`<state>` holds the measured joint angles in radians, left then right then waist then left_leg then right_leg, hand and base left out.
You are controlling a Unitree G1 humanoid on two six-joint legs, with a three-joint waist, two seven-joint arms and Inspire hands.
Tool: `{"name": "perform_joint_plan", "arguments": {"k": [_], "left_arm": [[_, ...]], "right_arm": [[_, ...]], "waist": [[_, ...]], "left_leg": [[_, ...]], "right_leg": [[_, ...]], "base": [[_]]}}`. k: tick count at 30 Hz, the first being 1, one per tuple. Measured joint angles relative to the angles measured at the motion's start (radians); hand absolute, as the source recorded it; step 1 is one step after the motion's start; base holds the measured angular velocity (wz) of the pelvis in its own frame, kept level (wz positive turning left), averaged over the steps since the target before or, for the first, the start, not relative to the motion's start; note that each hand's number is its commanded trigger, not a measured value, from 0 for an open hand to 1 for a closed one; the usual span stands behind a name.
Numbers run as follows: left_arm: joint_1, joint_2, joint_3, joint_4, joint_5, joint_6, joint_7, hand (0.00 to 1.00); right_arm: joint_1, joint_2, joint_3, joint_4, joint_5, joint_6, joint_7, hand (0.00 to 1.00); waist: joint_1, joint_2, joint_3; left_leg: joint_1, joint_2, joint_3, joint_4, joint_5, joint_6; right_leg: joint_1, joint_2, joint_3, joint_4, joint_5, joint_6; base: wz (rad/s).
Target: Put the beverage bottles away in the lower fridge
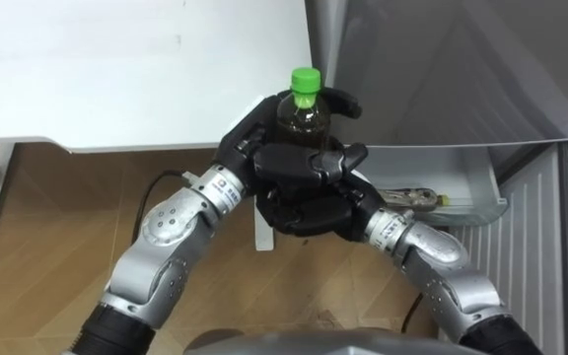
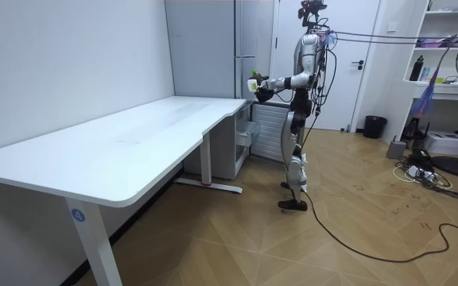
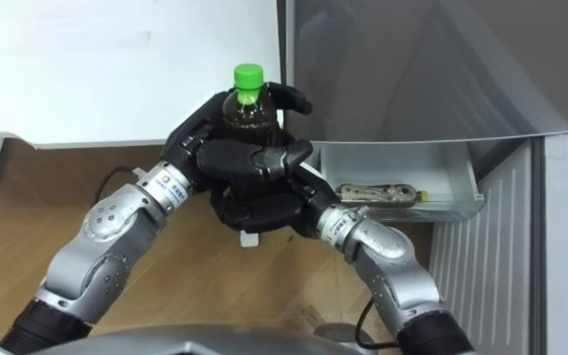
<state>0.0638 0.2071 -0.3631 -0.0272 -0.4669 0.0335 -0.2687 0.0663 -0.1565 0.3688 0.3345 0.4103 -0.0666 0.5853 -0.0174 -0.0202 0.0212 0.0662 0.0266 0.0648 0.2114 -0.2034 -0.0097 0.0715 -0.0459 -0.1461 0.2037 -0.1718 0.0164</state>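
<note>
Wood-floor room, standing at end of white desk, facing grey fridge. Holding bottle upright at chest height, green cap up, near desk corner. Wrapping left hand round its far side, curling right hand round its front and base. Lying in open lower drawer: drink bottle on its side.
</note>
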Motion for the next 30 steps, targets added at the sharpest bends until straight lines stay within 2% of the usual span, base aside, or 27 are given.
{"name": "perform_joint_plan", "arguments": {"k": [4,8,9,10,11,24,30], "left_arm": [[0.0,0.002,0.0,0.0,0.0,0.0,0.0,0.0],[0.0,0.002,0.0,0.0,0.0,0.0,-0.001,0.0],[0.0,0.002,0.0,0.0,0.0,0.0,-0.001,0.12],[0.0,0.002,0.0,0.0,0.002,0.0,-0.001,0.34],[0.0,0.002,0.0,0.0,0.002,0.0,-0.001,1.0],[0.0,0.001,0.0,0.0,0.002,0.0,-0.005,1.0],[0.0,-0.003,0.0,0.0,0.002,0.0,-0.004,1.0]], "right_arm": [[0.001,0.003,0.0,0.0,-0.001,0.0,0.0,1.0],[0.002,0.003,0.0,0.0,-0.001,0.0,0.0,1.0],[0.002,0.003,0.0,0.0,-0.001,0.0,0.0,1.0],[0.002,0.003,0.0,0.0,-0.001,0.0,0.0,1.0],[0.002,0.003,0.0,0.0,-0.001,0.0,0.0,1.0],[0.003,0.006,0.0,0.0,-0.001,0.0,-0.005,1.0],[0.005,0.005,0.0,0.0,-0.001,-0.006,-0.005,1.0]], "waist": [[-0.004,0.009,0.005],[-0.005,0.014,0.0047],[-0.005,0.015,0.0045],[-0.004,0.015,0.0044],[-0.004,0.015,0.0044],[-0.004,0.017,0.0027],[-0.003,0.016,-0.0043]], "left_leg": [[-0.002,0.0,-0.001,-0.005,0.0,0.0],[-0.003,0.001,-0.001,-0.006,0.0,0.0],[-0.003,0.001,-0.001,-0.006,0.0,0.0],[-0.002,0.001,0.0,-0.005,0.0,0.0],[-0.001,0.001,0.001,-0.005,0.0,0.0],[-0.002,0.002,0.001,0.001,0.0,0.0],[0.001,0.002,0.001,0.001,0.0,0.0]], "right_leg": [[0.0,0.0,0.0,0.0,0.0,0.0],[-0.001,0.002,-0.001,0.0,0.0,0.0],[-0.001,0.002,0.0,0.0,0.0,0.0],[-0.002,0.002,0.0,0.0,0.0,0.0],[-0.001,0.002,0.0,0.0,0.001,0.0],[0.002,0.001,0.0,0.002,0.001,-0.002],[0.0,0.002,0.003,0.001,0.001,-0.002]], "base": [[0.0],[0.0],[0.0],[0.0],[0.0],[0.0],[0.0]]}}
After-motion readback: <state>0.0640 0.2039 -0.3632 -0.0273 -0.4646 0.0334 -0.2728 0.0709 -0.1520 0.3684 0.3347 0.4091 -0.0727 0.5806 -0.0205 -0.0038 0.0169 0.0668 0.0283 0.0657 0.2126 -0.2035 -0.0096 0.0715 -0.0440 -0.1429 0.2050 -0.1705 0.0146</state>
